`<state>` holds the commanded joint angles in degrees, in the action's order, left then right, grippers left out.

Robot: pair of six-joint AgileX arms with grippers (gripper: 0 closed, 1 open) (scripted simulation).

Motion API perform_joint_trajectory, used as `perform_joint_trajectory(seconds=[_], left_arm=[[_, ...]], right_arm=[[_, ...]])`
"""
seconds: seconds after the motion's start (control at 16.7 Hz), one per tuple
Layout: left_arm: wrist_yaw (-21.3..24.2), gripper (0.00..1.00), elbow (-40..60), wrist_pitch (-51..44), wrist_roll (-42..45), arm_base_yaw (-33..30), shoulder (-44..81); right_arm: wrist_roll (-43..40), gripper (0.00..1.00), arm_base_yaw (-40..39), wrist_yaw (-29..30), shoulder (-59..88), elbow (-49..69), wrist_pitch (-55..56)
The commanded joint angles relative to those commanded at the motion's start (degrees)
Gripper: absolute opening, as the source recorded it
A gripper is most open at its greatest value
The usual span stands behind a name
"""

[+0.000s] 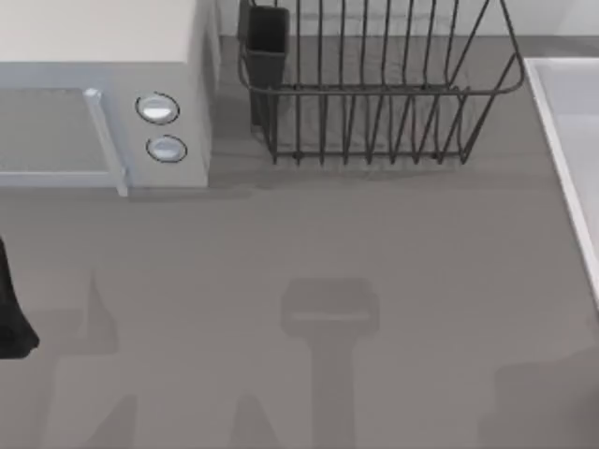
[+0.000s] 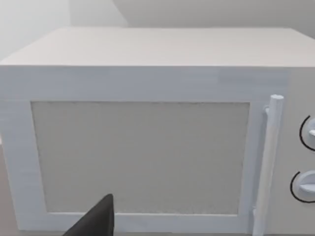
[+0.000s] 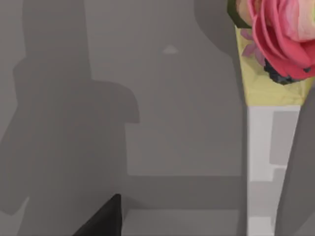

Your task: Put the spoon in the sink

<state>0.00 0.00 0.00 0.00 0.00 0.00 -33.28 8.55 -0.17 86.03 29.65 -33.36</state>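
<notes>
The spoon is out of view. The sink [image 1: 573,140], a pale grey-white basin with a raised rim, runs along the table's right edge and is cut off there. A dark piece of my left arm [image 1: 14,309] shows at the table's left edge. In the left wrist view a dark tip of my left gripper [image 2: 98,219] sits low in front of the microwave door. In the right wrist view a dark tip of my right gripper [image 3: 106,219] hangs over bare grey table.
A white microwave [image 1: 103,112] fills the back left, with its handle [image 2: 268,162] and two dials. A dark wire dish rack [image 1: 374,94] with a dark cup [image 1: 267,42] stands at the back middle. A pink flower [image 3: 280,34] in a yellow holder adjoins a pale strip [image 3: 261,167].
</notes>
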Motion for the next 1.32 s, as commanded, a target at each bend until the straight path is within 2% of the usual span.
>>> perform_joint_trajectory(seconds=[0.6,1.08,1.14,1.32], left_arm=[[0.0,1.0,0.0,0.0,0.0,0.0,0.0],[0.0,1.0,0.0,0.0,0.0,0.0,0.0],[0.0,1.0,0.0,0.0,0.0,0.0,0.0],[0.0,1.0,0.0,0.0,0.0,0.0,0.0]], right_arm=[[0.0,0.02,0.0,0.0,0.0,0.0,0.0],[0.0,0.0,0.0,0.0,0.0,0.0,0.0],[0.0,0.0,0.2,-0.8,-4.1,2.8,-5.6],[-0.2,0.0,0.3,-0.8,-4.8,4.6,-8.0]])
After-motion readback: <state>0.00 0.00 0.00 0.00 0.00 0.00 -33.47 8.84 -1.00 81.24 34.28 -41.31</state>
